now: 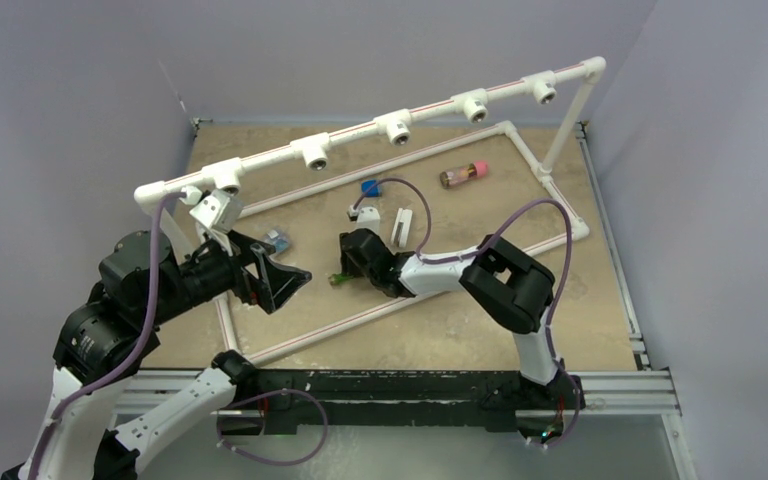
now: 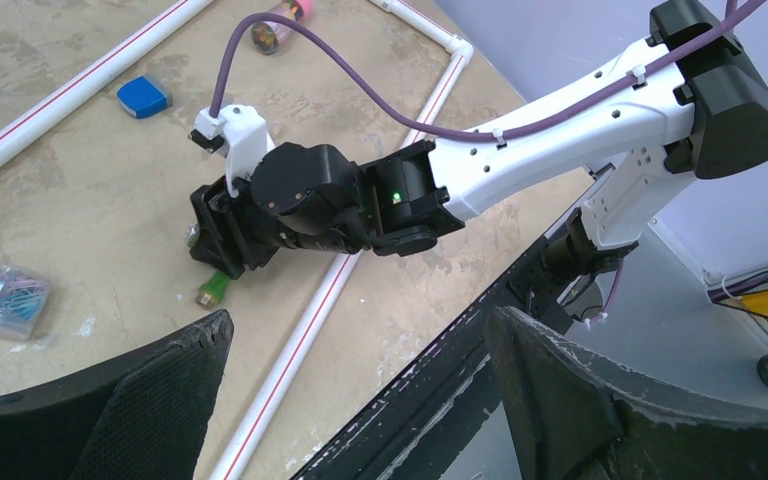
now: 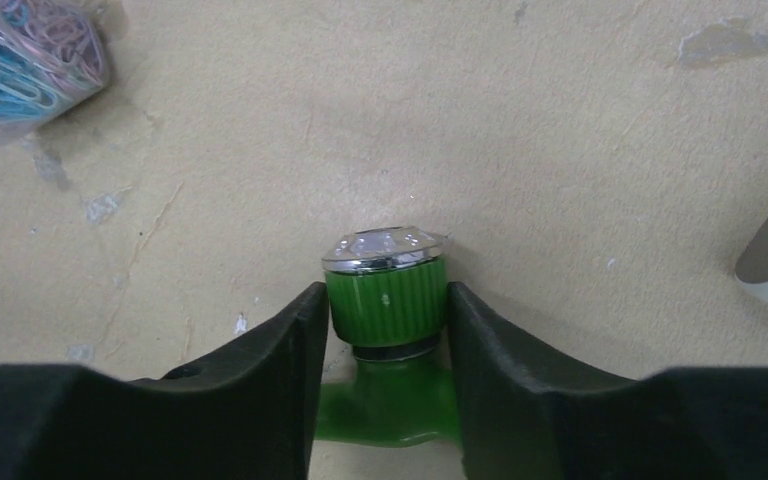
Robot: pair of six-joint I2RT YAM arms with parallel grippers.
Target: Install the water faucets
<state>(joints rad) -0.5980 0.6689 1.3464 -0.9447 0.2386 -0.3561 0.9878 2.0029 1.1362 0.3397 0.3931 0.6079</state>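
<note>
Between the fingers [image 3: 260, 360] of the right tool [image 3: 385, 295], the green faucet [image 3: 386, 315] is gripped by its ribbed knob, with both fingers pressed against the knob's sides. The faucet is laid flat on the worktop [image 3: 560, 120], chrome cap pointed away from the tool, green body tucked back between the fingers. Ahead and left of that tool, a clear box of paper clips [image 3: 20, 60] is seen, well apart from the faucet. The left tool [image 2: 350, 400] is spread wide with nothing in it, raised off the worktop and aimed at the right tool.
</note>
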